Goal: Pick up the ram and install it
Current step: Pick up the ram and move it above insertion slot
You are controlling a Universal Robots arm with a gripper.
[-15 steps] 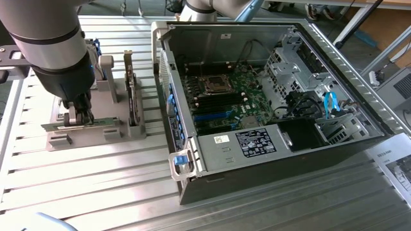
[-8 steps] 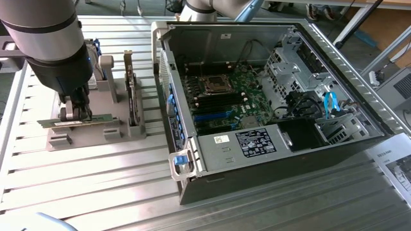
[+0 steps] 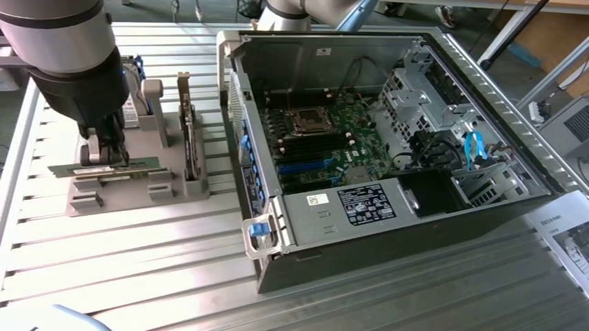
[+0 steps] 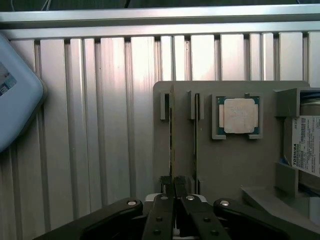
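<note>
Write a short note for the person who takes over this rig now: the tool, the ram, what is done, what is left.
Tool: shut on the ram, at the gray holder on the exterior view's left.
Second ram: in the holder, beside the gripped one.
Computer case: open, on the exterior view's right, apart from the holder.
Done: the ram is gripped.
Left: the ram is at the holder, not yet carried to the case or installed.

A silver table (image 3: pixel 138 255) with long grooves lies under the jaws. Bright light shines on it. Far from the jaws stands a brown board (image 3: pixel 552 38).
</note>
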